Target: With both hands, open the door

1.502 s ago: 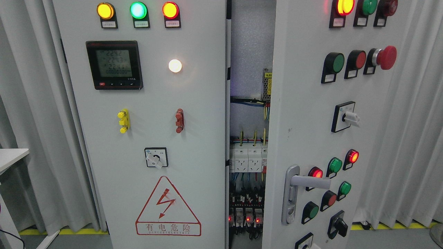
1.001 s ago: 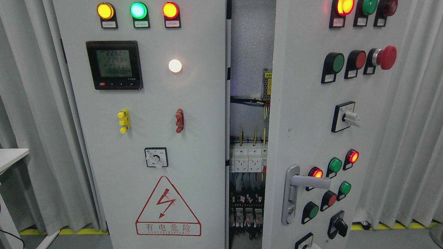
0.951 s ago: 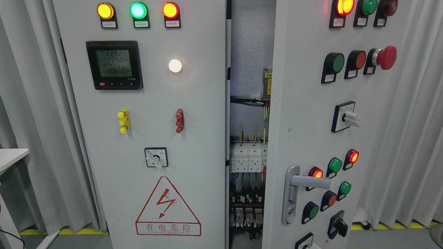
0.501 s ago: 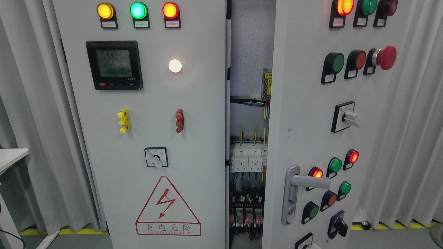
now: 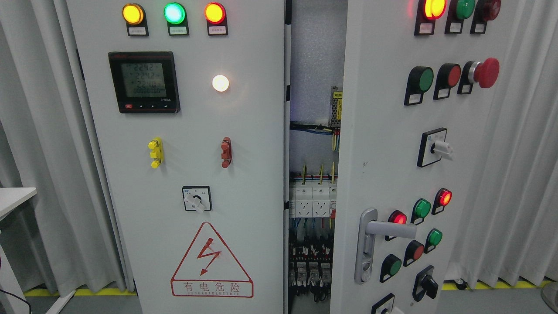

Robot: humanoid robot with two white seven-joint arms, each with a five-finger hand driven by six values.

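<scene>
**Right door ajar, our hands out of frame**

Neither of our hands shows in the head view, so we cannot tell how their fingers stand.

Nearest to us is the right door (image 5: 383,131), swung outward so its free edge stands forward of the cabinet. Low on it sits a silver lever handle (image 5: 377,235), its grip pointing to the right. Around the handle we see a cluster of red and green round buttons (image 5: 422,207), and a black rotary knob (image 5: 429,284) below them. Higher up the same door there is a white selector switch (image 5: 436,147) and a red mushroom button (image 5: 486,72).

A little farther back is the left door (image 5: 244,174), facing us almost flat. It carries a red triangular hazard sign (image 5: 212,261), a small selector switch (image 5: 196,199), a yellow fitting (image 5: 155,152) and a red fitting (image 5: 226,152), a dark digital meter (image 5: 144,82), a lit white lamp (image 5: 220,83), and three lit lamps (image 5: 173,13) along the top.

Between the two doors a gap shows the cabinet interior (image 5: 316,56), with white breakers (image 5: 311,199), wiring and dark relays below.

Farthest back, grey curtains (image 5: 39,131) hang on both sides, above a yellow floor strip (image 5: 501,285). A white table corner (image 5: 15,198) shows at the left edge.
</scene>
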